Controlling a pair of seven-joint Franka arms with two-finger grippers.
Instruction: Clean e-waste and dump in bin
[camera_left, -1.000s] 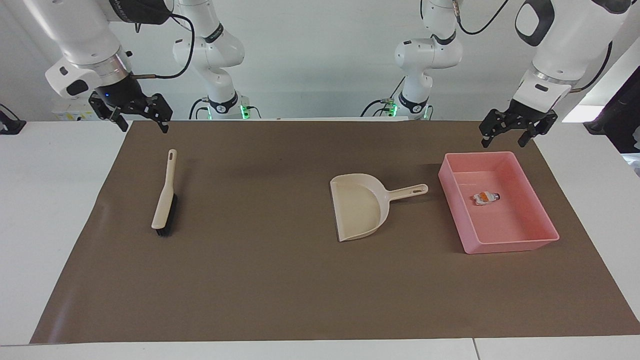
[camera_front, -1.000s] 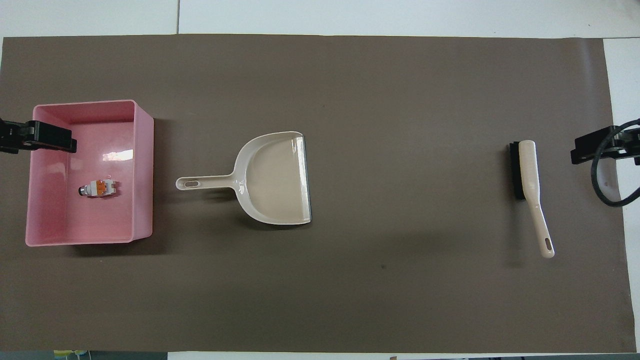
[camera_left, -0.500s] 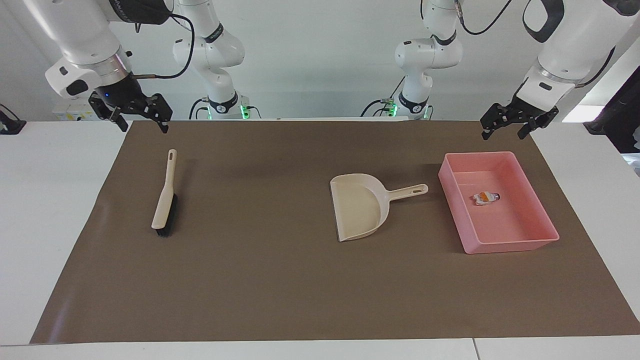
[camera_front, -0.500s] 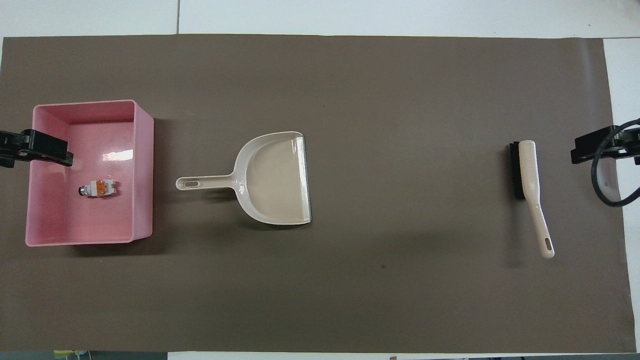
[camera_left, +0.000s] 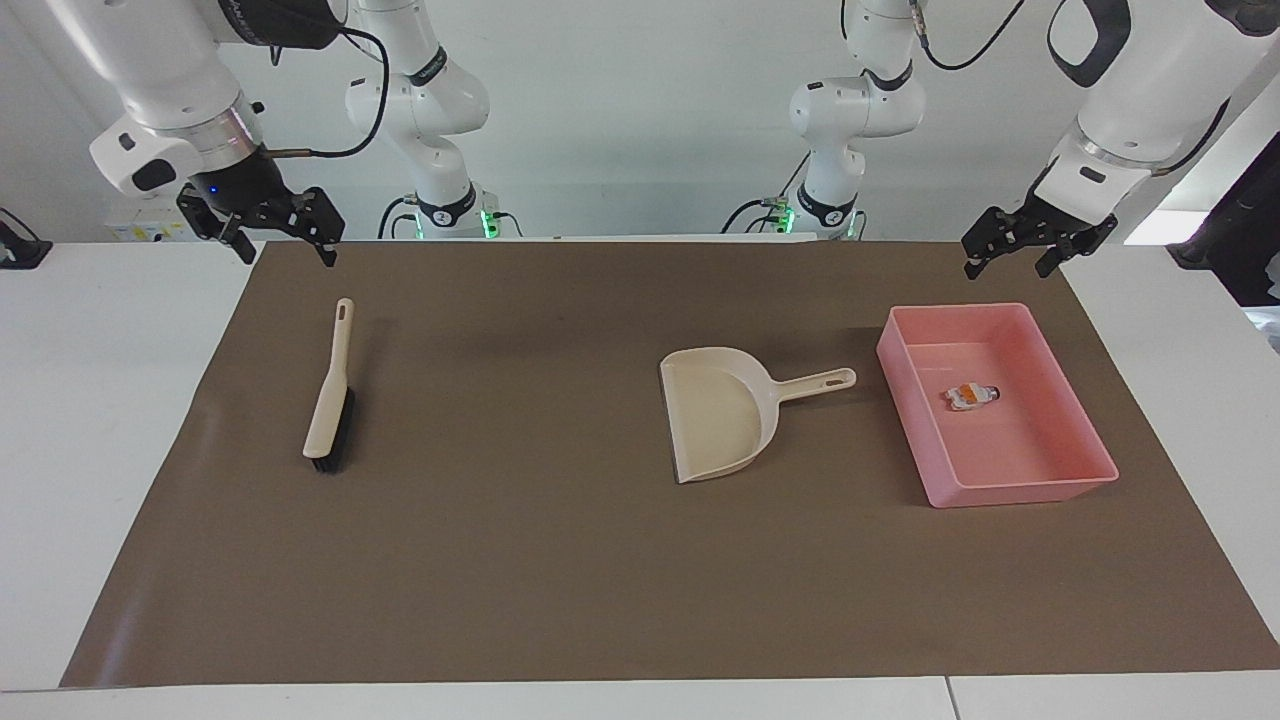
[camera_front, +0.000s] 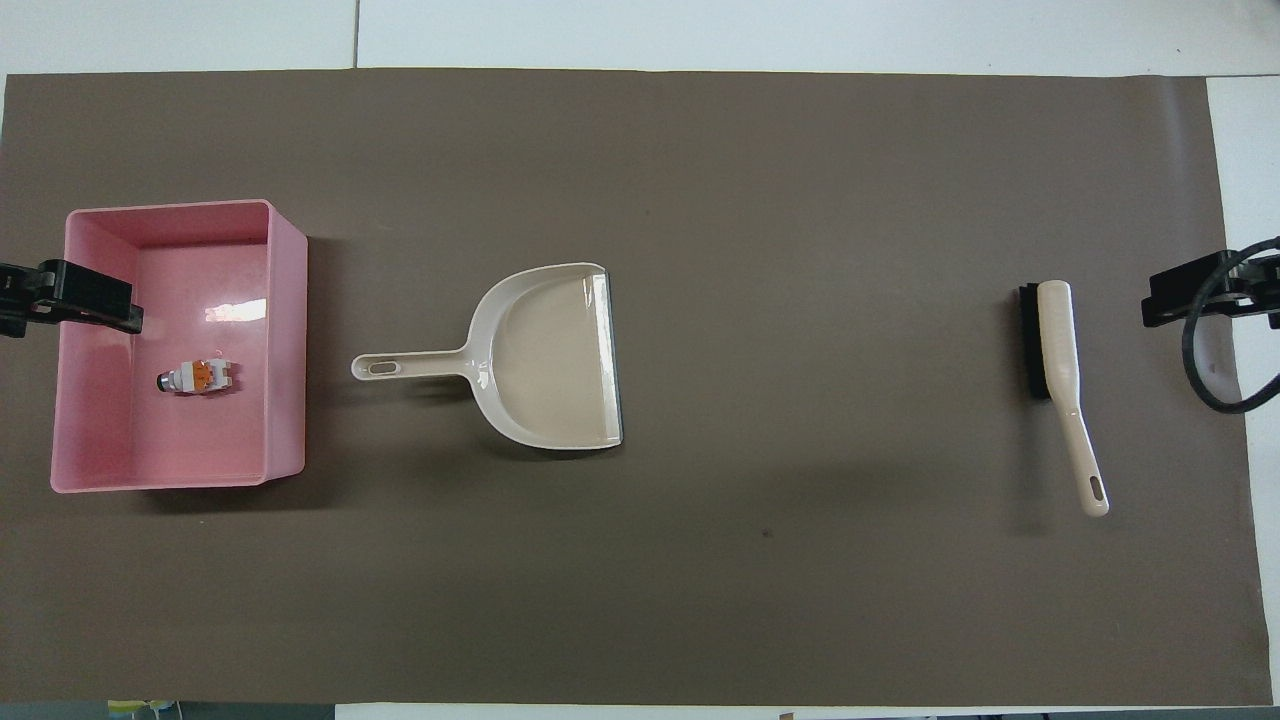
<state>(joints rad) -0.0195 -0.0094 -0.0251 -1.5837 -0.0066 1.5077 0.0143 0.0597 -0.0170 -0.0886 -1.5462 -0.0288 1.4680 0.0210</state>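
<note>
The pink bin (camera_left: 1002, 489) stands on the brown mat at the left arm's end of the table; it also shows in the overhead view (camera_front: 286, 330). In it lies the white e-waste bit with orange parts (camera_left: 972, 396), (camera_front: 200, 377), with a dark stub (camera_front: 163, 381) at one end of it. My left gripper (camera_left: 1004, 268) is open and empty, up in the air over the bin's outer wall; one finger (camera_front: 95, 297) shows in the overhead view. My right gripper (camera_left: 287, 255) is open and empty, raised over the mat's edge by the brush; it waits.
A beige dustpan (camera_left: 722, 412), (camera_front: 552, 356) lies mid-mat beside the bin, its handle pointing at the bin. A beige brush with dark bristles (camera_left: 330, 395), (camera_front: 1058, 345) lies toward the right arm's end. The right arm's black cable (camera_front: 1205, 360) hangs there.
My left gripper has drawn back slightly toward its end of the table. The right arm and all things on the mat have not moved.
</note>
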